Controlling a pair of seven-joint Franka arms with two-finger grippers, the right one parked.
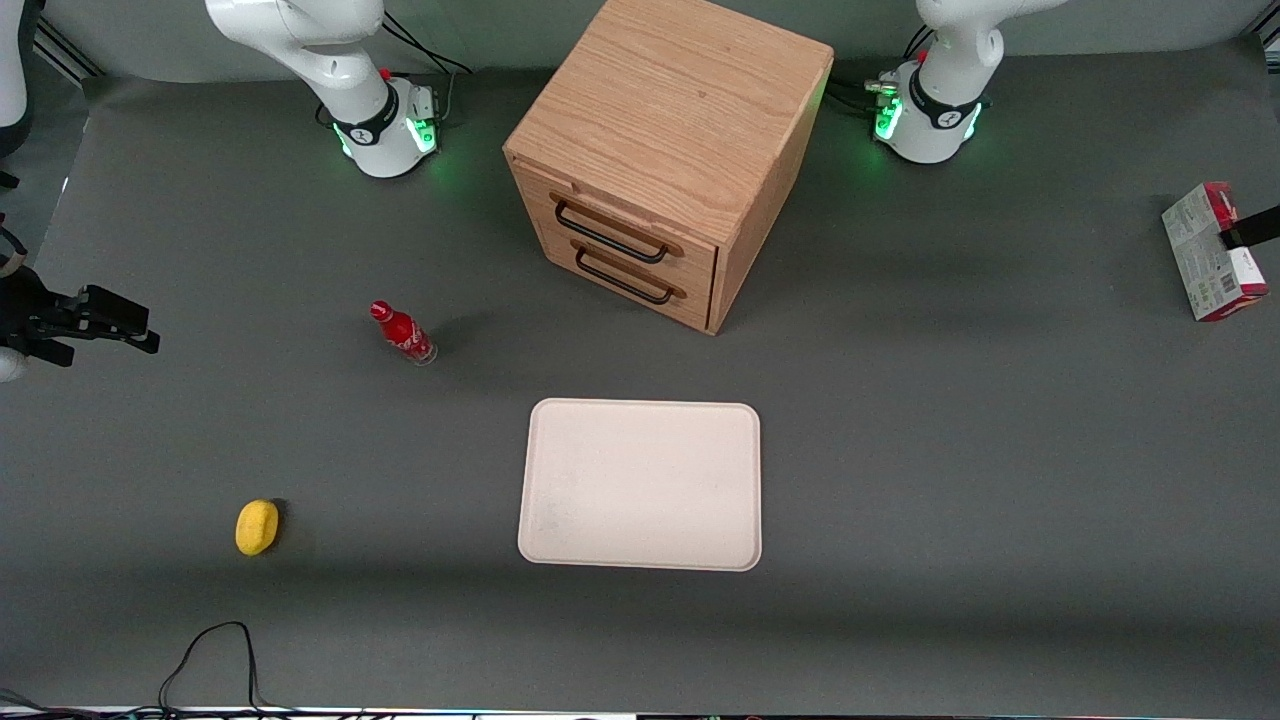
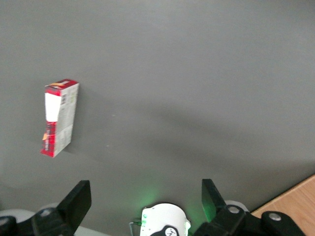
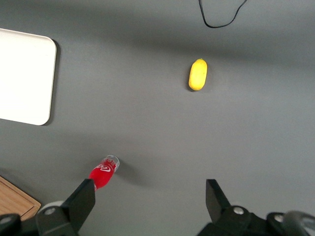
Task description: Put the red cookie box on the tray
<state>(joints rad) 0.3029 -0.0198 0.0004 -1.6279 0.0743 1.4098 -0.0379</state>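
Wrist view: gripper (image 2: 142, 201) spread, red cookie box (image 2: 59, 117) apart.

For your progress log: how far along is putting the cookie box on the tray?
Nothing is done: the tray is bare. The cookie box stands on the table at the working arm's end. The gripper is open, apart from the box. Grasping, carrying and placing remain.

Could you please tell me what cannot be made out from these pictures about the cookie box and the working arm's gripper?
- Front view: most of the gripper is cut off by the picture's edge; only a dark part shows over the red cookie box.
- Left wrist view: the open gripper has its body cut off by the edge.
- The box's print is too small to read in either view.
- The tray does not show in the left wrist view.
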